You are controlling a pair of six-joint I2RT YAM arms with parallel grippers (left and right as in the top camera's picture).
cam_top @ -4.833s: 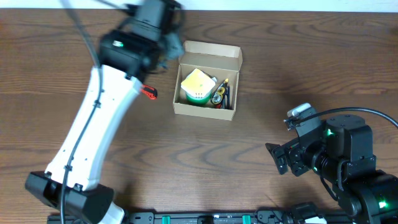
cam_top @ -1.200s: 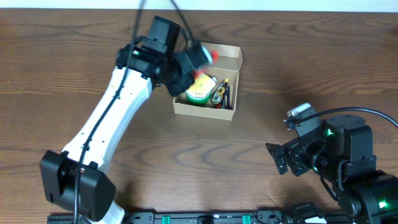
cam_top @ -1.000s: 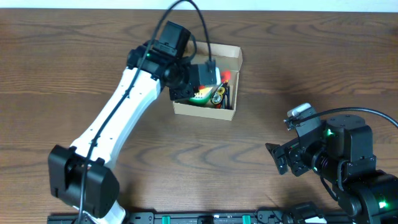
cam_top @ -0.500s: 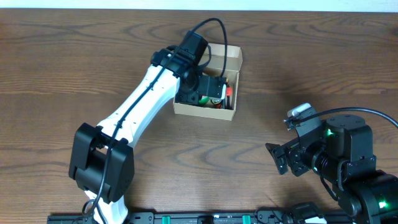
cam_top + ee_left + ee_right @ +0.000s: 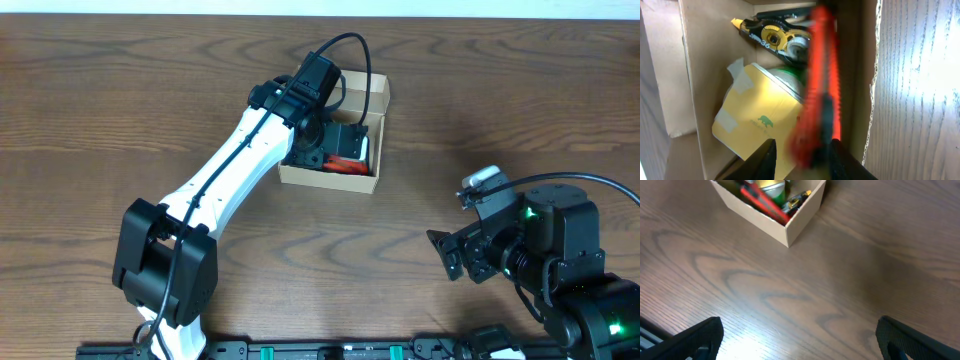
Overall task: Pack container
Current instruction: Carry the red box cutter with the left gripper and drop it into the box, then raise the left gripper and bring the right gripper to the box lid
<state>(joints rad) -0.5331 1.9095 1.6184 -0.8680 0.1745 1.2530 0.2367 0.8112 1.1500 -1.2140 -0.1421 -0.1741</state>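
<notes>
- Since nearly five seconds ago the white left arm (image 5: 225, 180) has swung in from the far left of the table and dipped into the box. The red-orange and black utility knife (image 5: 821, 75), which lay on the wood just left of the box, is now inside it.
- We find the small rectangular tan cardboard box (image 5: 330, 178) on the dark brown wood-grain table (image 5: 120, 90), towards the far middle. Its lid flap is folded back on the far side.
- Down between the box walls is the left gripper (image 5: 802, 155), jaws apart. The knife runs lengthwise between the two fingers, and it is smeared with blur while everything around it stays sharp. We cannot tell whether either finger touches it.
- Just beside the knife we spot a yellow paper-wrapped bundle with a small green bear mark (image 5: 760, 117), and a green rim peeks out from under it.
- At the end of the box lies a black-and-yellow tape dispenser (image 5: 772, 34), touching the cardboard wall.
- From the right wrist view, the knife lies slantwise over the other contents, with one end near the box's closest corner.
- Over on the near right, the black right arm (image 5: 545, 250) has held its place throughout, well apart from the box.
- Its right gripper (image 5: 799, 327) hangs over the table with jaws spread wide, only wood grain showing between them.
</notes>
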